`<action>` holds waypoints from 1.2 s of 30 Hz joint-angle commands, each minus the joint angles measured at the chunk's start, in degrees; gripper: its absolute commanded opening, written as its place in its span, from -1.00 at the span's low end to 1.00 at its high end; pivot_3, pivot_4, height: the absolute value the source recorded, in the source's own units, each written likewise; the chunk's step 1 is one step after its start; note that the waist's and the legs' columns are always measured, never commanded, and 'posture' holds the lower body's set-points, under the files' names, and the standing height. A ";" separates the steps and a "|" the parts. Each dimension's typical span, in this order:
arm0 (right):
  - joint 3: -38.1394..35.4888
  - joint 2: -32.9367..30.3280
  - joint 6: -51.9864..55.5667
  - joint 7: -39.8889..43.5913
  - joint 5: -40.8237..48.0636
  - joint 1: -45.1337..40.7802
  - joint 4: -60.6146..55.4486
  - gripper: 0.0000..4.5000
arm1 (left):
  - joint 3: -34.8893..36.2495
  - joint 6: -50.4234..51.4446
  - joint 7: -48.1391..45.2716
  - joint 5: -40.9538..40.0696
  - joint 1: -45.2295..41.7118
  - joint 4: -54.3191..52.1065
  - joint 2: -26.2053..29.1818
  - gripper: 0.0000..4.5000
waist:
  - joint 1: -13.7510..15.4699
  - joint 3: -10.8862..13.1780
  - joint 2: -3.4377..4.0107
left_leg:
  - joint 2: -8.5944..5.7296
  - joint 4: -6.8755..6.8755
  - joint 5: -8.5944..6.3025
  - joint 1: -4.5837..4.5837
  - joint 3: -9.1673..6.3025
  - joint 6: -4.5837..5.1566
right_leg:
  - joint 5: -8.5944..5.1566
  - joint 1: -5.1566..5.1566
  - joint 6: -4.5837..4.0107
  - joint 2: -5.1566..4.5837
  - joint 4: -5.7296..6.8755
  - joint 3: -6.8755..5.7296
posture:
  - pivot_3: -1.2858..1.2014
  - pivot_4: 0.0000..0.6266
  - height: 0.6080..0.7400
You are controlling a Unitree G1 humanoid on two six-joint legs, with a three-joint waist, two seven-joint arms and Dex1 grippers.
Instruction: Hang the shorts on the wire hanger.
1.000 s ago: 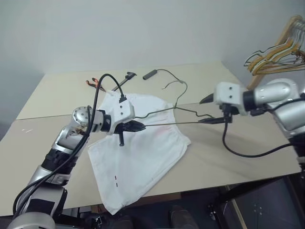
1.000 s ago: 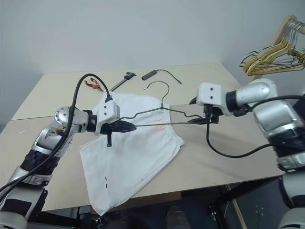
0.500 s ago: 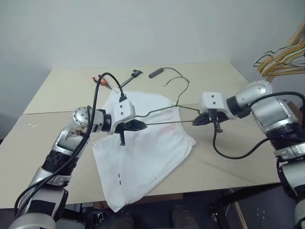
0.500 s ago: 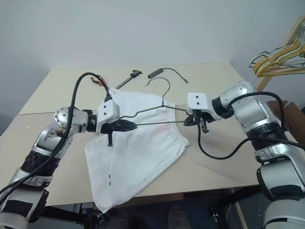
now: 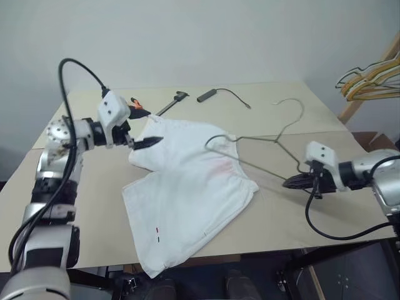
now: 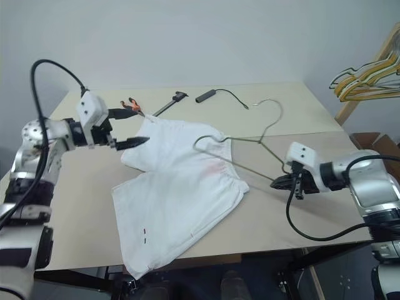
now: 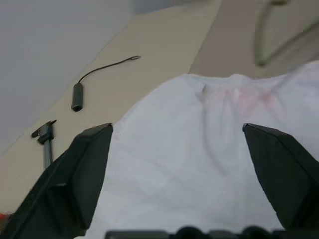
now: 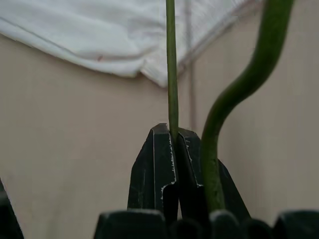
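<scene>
The white shorts (image 5: 187,187) lie spread on the table, and the left wrist view looks onto them (image 7: 199,149). The wire hanger (image 5: 277,140) is tilted, its left end over the shorts' waistband and its hook toward the table's far side. My right gripper (image 5: 292,182) is shut on the hanger's right corner, just above the table to the right of the shorts; the right wrist view has the wire (image 8: 172,64) pinched between its fingers (image 8: 159,164). My left gripper (image 5: 145,130) hovers open and empty over the shorts' far left corner, fingers (image 7: 84,169) wide apart.
Orange-handled pliers (image 5: 134,103), a black clamp tool (image 5: 172,101) and a black cable with a cylinder end (image 5: 209,95) lie on the far side of the table. A bunch of yellow and wooden hangers (image 5: 369,78) hangs at the right. The shorts' near leg end hangs over the table's front edge.
My left gripper let go of the hanger, opened and drew away to the left and up. My right gripper shut on the hanger's right corner and carried it right and down.
</scene>
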 commanded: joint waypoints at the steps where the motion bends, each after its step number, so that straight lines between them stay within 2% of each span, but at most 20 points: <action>1: -0.20 0.63 14.93 -3.29 0.08 -4.00 7.43 -1.00 | 0.65 3.49 -3.57 -6.41 6.97 -14.03 0.35 0.99 | -0.06 0.01 -0.01 | 0.02 0.00 0.01 0.00 0.00 -0.02 | 0.00 -0.01 0.00 0.02 -0.01 0.00 | 0.01 -0.81 1.00; 4: 2.97 3.17 23.00 -2.90 -0.38 -9.17 15.39 -1.00 | 0.75 6.00 -2.88 -8.28 11.55 -21.49 0.41 0.99 | 0.03 0.03 -0.03 | 0.03 0.02 0.02 0.10 0.02 -0.03 | 0.00 0.03 -0.02 0.07 -0.11 0.04 | 0.02 -0.80 1.00; 12: 12.15 4.08 26.84 9.30 -1.14 -14.71 23.66 -1.00 | 2.32 10.89 -1.80 -11.10 16.66 -29.00 2.46 0.99 | 0.64 -0.01 0.06 | 0.03 -0.01 -0.01 0.05 -0.02 0.02 | 0.00 0.06 -0.02 0.09 -0.09 0.01 | 0.05 -0.78 1.00; 17: 12.49 3.90 27.20 11.83 -0.27 -14.62 23.63 -1.00 | 2.86 12.04 -1.06 -12.31 18.51 -31.45 3.08 0.99 | 1.54 0.02 0.07 | 0.02 0.00 -0.01 0.04 -0.02 0.02 | 0.00 0.05 -0.02 0.07 -0.14 0.00 | 0.06 -0.78 1.00; 24: 10.86 3.94 27.35 11.25 -0.13 -15.45 24.80 -1.00 | 2.73 12.19 -0.92 -12.37 19.03 -31.95 3.30 0.99 | 2.41 0.02 0.07 | 0.01 0.00 -0.01 0.10 0.01 0.02 | -0.01 0.07 -0.02 0.08 -0.24 0.00 | 0.05 -0.78 1.00; 36: 14.28 0.77 27.96 17.01 2.19 -12.27 17.32 -1.00 | 2.57 12.01 -0.97 -12.58 19.22 -32.39 3.65 0.99 | 2.64 0.02 0.07 | 0.02 0.00 -0.01 0.07 0.02 0.02 | -0.01 0.06 -0.02 0.08 -0.32 -0.01 | 0.06 -0.81 1.00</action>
